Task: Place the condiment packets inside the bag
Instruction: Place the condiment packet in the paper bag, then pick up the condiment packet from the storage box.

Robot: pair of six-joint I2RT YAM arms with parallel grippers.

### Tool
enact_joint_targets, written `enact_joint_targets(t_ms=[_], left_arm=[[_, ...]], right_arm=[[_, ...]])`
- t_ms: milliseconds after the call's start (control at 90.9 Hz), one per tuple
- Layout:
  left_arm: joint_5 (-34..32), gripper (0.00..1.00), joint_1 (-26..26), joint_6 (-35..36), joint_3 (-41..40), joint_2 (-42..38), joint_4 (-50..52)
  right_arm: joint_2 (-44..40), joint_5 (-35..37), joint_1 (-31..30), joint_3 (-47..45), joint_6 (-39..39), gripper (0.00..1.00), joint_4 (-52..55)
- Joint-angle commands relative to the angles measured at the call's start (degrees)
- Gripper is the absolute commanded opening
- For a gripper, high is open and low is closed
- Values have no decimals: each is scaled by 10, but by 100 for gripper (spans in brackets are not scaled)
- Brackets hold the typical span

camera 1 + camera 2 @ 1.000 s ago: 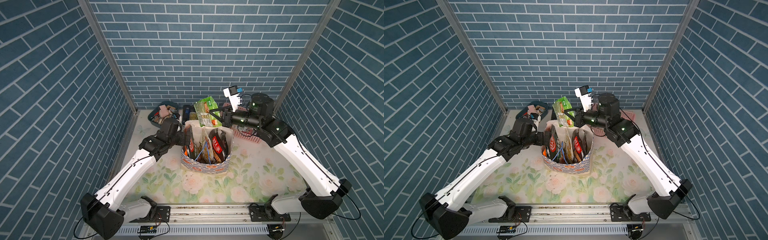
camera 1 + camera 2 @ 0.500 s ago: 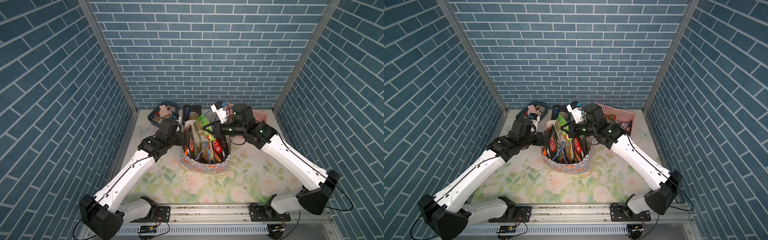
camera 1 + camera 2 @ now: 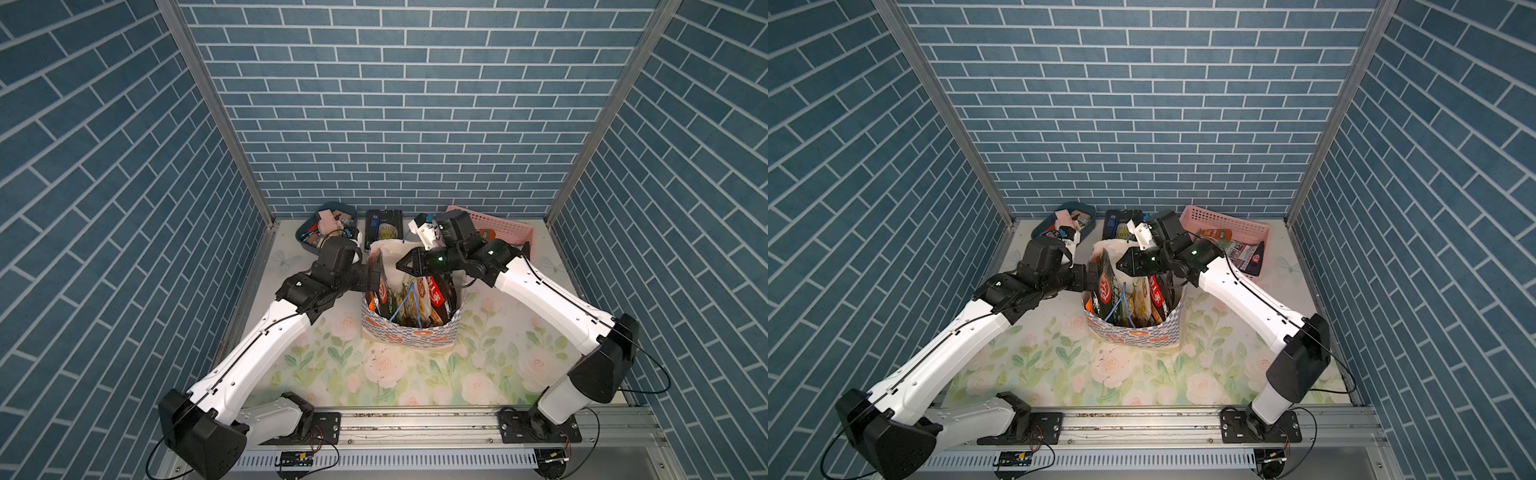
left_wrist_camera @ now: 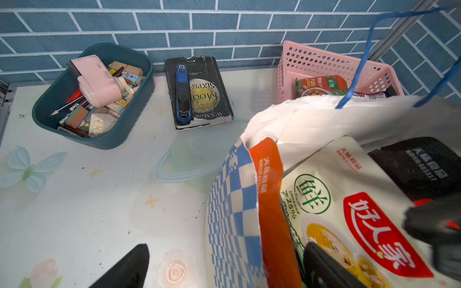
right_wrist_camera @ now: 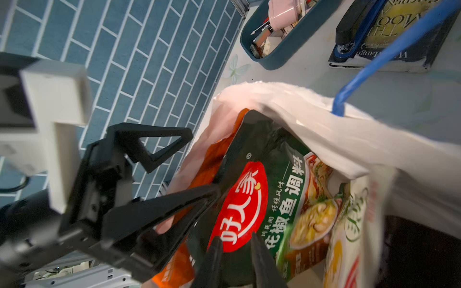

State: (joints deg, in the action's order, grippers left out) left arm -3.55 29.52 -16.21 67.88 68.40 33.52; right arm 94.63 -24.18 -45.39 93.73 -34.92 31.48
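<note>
The bag [image 3: 409, 334] [image 3: 1133, 337] stands mid-table, white with a blue checkered band, holding several condiment packets [image 3: 415, 297] upright. My left gripper [image 3: 372, 279] [image 4: 228, 265] is open and straddles the bag's left wall [image 4: 232, 212], one finger outside and one inside. My right gripper [image 3: 405, 266] [image 5: 237, 251] hovers just over the bag's mouth, jaws slightly apart and empty, above a black-green packet [image 5: 249, 207]. The pale green-yellow packet [image 4: 336, 199] [image 5: 354, 224] rests inside next to an orange packet [image 4: 269, 187]. Two more packets [image 3: 1214, 235] [image 3: 1246, 254] lie in the pink basket.
The pink basket [image 3: 509, 228] [image 4: 324, 59] sits at the back right behind the bag. A dark blue tub [image 3: 305, 241] [image 4: 139, 82] of oddments is at the back left. A black book [image 3: 384, 220] [image 4: 207, 99] with a blue stapler [image 4: 182, 94] lies between them.
My right arm came down from above the bag with the pale green packet, and its jaws have parted; the packet now sits in the bag. The left arm has not moved.
</note>
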Motion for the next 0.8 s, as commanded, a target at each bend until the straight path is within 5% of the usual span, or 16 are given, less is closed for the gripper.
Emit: enact_joint_targets(t_ms=[0,187,407,583,792], left_arm=[[-3,100,-5,2,1,5,4],[-6,100,-6,8,4,7,6],[-4,100,-6,9,4,11,2],[-2,100,-6,10,5,12,-2],[0,100,-6,10,5,17,0]], right_arm=[[5,19,-1,46,-6,32,-6],[-61,74,54,35,21,39,2],[-126,75,261,-80,56,50,-24],[-27,12,405,-118,62,59,-100],[150,-24,447,-57,24,62,-156]])
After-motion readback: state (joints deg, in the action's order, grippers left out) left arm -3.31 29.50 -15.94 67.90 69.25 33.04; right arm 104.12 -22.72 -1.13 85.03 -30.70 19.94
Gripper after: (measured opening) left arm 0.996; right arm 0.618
